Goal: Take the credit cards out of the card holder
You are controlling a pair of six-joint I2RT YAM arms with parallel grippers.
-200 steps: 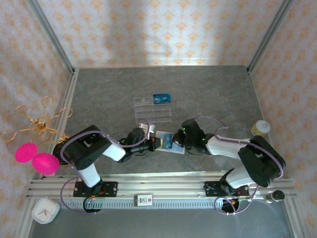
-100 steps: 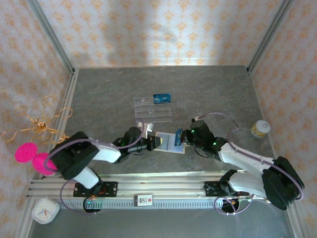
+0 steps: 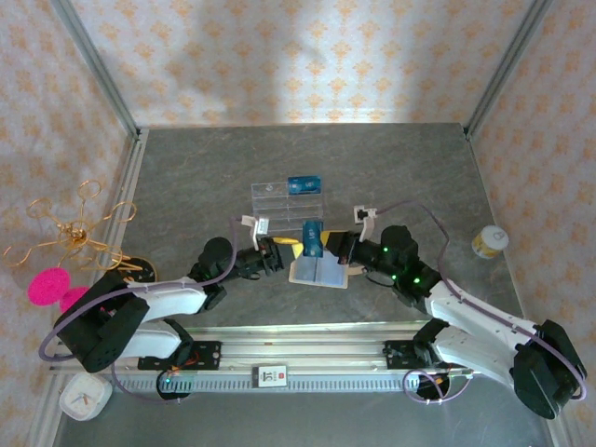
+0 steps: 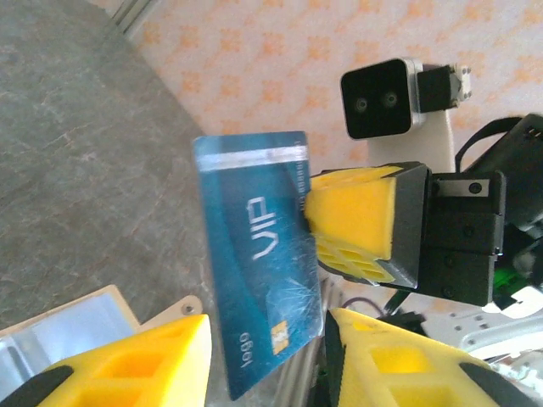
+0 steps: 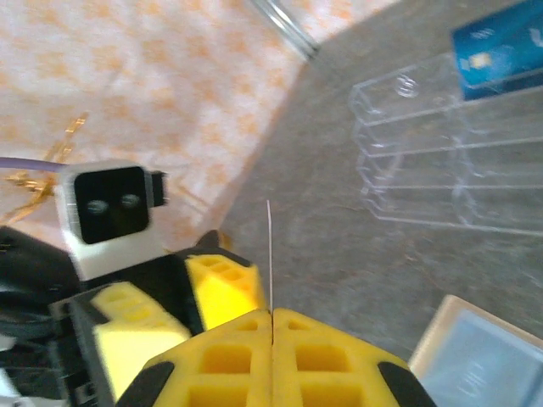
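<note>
While the right hand (image 5: 271, 320) is pressed fully closed on a blue card (image 4: 254, 254), gripping it along one long edge, the card stands upright in the air above the wallet (image 3: 318, 271). The right wrist view catches it edge-on as a thin line rising from between the yellow pads. It is clear of the pockets, so this card looks to be out of the holder. Holding it by the edge leaves its printed face free, which should make it easy to set down flat or slot into something.

The wallet lies open on the desk (image 3: 205, 177) directly below the card, pale inner pockets facing up. Whether more cards sit inside them cannot be told from these views.

The left hand (image 3: 279, 251) has its fingers partly open and grips nothing. It is up in the air, just left of the card. It does not touch the wallet.

Just beyond the wallet stands a clear tray (image 3: 287, 207), with a second blue card (image 3: 304, 184) lying in its far right compartment. That suggests the tray is where the held card belongs next.
</note>
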